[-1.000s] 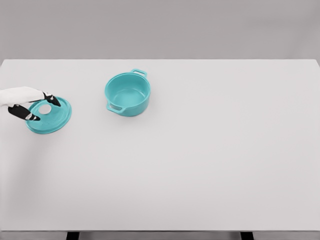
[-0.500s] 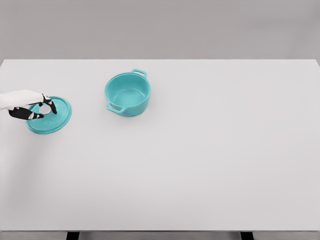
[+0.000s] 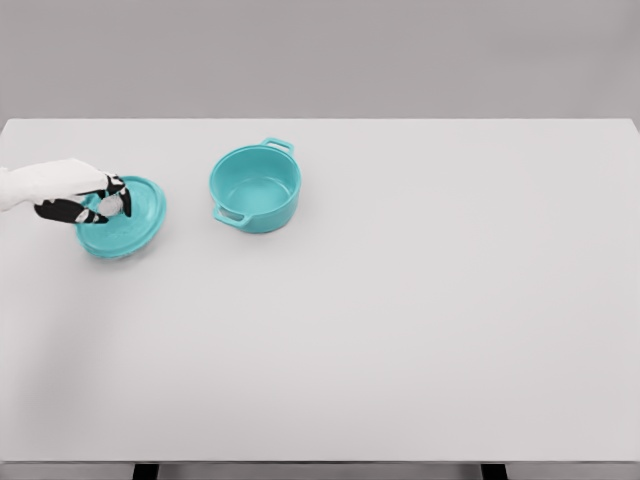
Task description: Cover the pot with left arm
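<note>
The left hand [image 3: 88,203] enters from the left edge of the frame, at mid-height. Its fingers [image 3: 112,192] are curled around the pale knob at the centre of the lid [image 3: 128,222], so the hand is holding the lid. The lid is teal and round, and it sits in the left part of the frame, tilted slightly. A faint shadow under its lower edge suggests it is raised just off the desk [image 3: 400,320], though contact at one edge cannot be ruled out.

The pot [image 3: 255,188] stands upright on the desk in the upper centre-left of the frame, to the right of the lid and apart from it. It is open and appears empty, with one handle toward the upper right and one toward the lower left.

The right arm is not in view.

Task status, as judged from this view:
1. Grasp of the lid by its knob: done.
2. Lift of the lid: appears begun.
3. Carry to the right until the lid is above the pot: not yet done.
4. Lowering, seating on the rim, and release: not yet done.
</note>
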Action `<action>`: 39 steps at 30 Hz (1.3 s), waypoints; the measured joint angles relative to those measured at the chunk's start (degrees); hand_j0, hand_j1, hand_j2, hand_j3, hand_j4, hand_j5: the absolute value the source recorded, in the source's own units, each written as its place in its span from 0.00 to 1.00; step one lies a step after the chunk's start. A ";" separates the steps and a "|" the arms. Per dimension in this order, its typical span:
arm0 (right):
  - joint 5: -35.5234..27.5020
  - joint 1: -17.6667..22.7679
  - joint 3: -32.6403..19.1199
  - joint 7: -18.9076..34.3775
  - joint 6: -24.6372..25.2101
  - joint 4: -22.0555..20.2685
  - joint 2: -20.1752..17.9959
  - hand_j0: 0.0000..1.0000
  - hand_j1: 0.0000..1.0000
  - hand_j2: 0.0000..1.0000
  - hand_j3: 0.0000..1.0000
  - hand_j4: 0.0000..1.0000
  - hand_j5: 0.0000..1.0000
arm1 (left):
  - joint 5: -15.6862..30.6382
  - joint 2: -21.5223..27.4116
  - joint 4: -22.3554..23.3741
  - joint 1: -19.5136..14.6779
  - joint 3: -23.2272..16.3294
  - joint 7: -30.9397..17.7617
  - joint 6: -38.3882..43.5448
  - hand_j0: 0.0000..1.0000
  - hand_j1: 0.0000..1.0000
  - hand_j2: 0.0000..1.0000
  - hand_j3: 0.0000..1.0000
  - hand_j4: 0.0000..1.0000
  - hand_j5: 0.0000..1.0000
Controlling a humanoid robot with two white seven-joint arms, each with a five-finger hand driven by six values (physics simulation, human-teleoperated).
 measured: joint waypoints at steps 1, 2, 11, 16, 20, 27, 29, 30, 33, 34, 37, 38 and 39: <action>0.00 0.00 0.00 0.00 0.00 -0.01 0.00 1.00 1.00 1.00 1.00 1.00 1.00 | 0.14 0.22 -0.66 -0.53 -0.04 0.00 0.00 0.48 0.48 0.48 0.48 0.48 0.48; 0.00 0.00 0.00 -0.01 0.00 -0.01 0.00 1.00 1.00 1.00 1.00 1.00 1.00 | 0.23 0.37 -1.23 -1.14 -0.14 0.00 0.00 0.48 0.48 0.48 0.48 0.48 0.48; 0.00 0.00 0.00 0.01 0.00 0.00 0.00 1.00 1.00 1.00 1.00 1.00 1.00 | 0.44 0.74 -3.86 -4.04 -0.78 -0.01 0.00 0.49 0.49 0.49 0.49 0.49 0.49; 0.00 0.00 0.00 -0.02 0.00 -0.01 0.00 1.00 1.00 1.00 1.00 1.00 1.00 | 0.33 0.58 -4.36 -7.56 -2.98 0.05 -0.02 0.49 0.49 0.49 0.49 0.49 0.49; 0.00 0.00 0.00 0.00 0.00 0.00 0.00 1.00 1.00 1.00 1.00 1.00 1.00 | 0.29 0.33 -4.93 -8.26 -4.15 0.32 -0.03 0.49 0.49 0.49 0.49 0.49 0.49; -0.01 0.00 0.00 0.00 0.00 -0.02 0.00 1.00 1.00 1.00 1.00 1.00 1.00 | 0.18 0.18 -5.95 -8.70 -4.52 0.42 -0.03 0.49 0.49 0.49 0.49 0.49 0.49; 0.00 0.00 0.00 -0.01 0.00 -0.01 0.00 1.00 1.00 1.00 1.00 1.00 1.00 | 0.05 0.03 -6.25 -8.79 -4.53 0.42 -0.03 0.49 0.49 0.49 0.49 0.49 0.49; 0.00 0.00 0.00 -0.01 0.00 -0.01 0.00 1.00 1.00 1.00 1.00 1.00 1.00 | -0.01 -0.03 -6.49 -8.79 -4.54 0.42 -0.03 0.49 0.49 0.49 0.49 0.49 0.49; 0.00 0.00 0.00 -0.01 0.00 -0.01 0.00 1.00 1.00 1.00 1.00 1.00 1.00 | -0.20 -0.17 -7.15 -9.23 -4.54 0.43 -0.02 0.49 0.49 0.49 0.49 0.49 0.49; 0.00 0.00 0.00 -0.01 0.00 -0.01 0.00 1.00 1.00 1.00 1.00 1.00 1.00 | -0.27 -0.20 -7.31 -9.23 -4.54 0.43 -0.02 0.49 0.49 0.49 0.49 0.49 0.49; 0.00 0.00 0.00 0.00 0.00 -0.01 0.00 1.00 1.00 1.00 1.00 1.00 1.00 | -0.54 -0.45 -8.13 -9.23 -4.53 0.42 -0.03 0.49 0.49 0.49 0.49 0.49 0.49; 0.00 0.00 0.00 0.00 0.00 0.00 0.00 1.00 1.00 1.00 1.00 1.00 1.00 | -0.59 -0.53 -8.52 -9.23 -4.53 0.42 -0.03 0.49 0.49 0.49 0.49 0.49 0.49; 0.00 0.00 0.00 0.01 0.00 0.00 0.00 1.00 1.00 1.00 1.00 1.00 1.00 | -0.61 -0.58 -8.84 -9.49 -4.52 0.43 -0.02 0.49 0.49 0.49 0.49 0.49 0.49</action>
